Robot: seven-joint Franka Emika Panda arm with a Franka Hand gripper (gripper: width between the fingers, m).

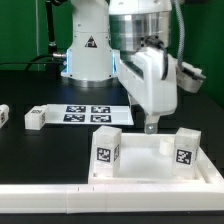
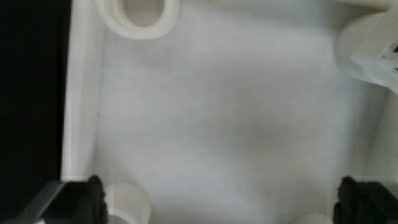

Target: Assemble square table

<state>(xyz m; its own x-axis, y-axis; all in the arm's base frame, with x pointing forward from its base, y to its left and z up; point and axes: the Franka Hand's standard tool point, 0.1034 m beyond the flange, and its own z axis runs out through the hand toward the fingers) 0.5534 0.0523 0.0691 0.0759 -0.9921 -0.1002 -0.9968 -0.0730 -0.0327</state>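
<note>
The white square tabletop (image 1: 140, 166) lies at the front of the table. Two white tagged legs stand upright on it, one on the exterior view's left (image 1: 107, 150) and one on its right (image 1: 184, 148). My gripper (image 1: 151, 125) hangs just above the tabletop's far edge between them, open and empty. In the wrist view the gripper (image 2: 222, 205) is over the tabletop's bare surface (image 2: 214, 110), with its dark fingers (image 2: 80, 200) wide apart. A round corner socket (image 2: 139, 15) and part of a leg (image 2: 374, 45) show there.
The marker board (image 1: 88, 113) lies behind the tabletop. A loose white leg (image 1: 36, 118) lies beside it, and another (image 1: 3, 115) at the exterior view's left edge. A long white border bar (image 1: 60, 192) runs along the front. The robot base (image 1: 88, 50) stands behind.
</note>
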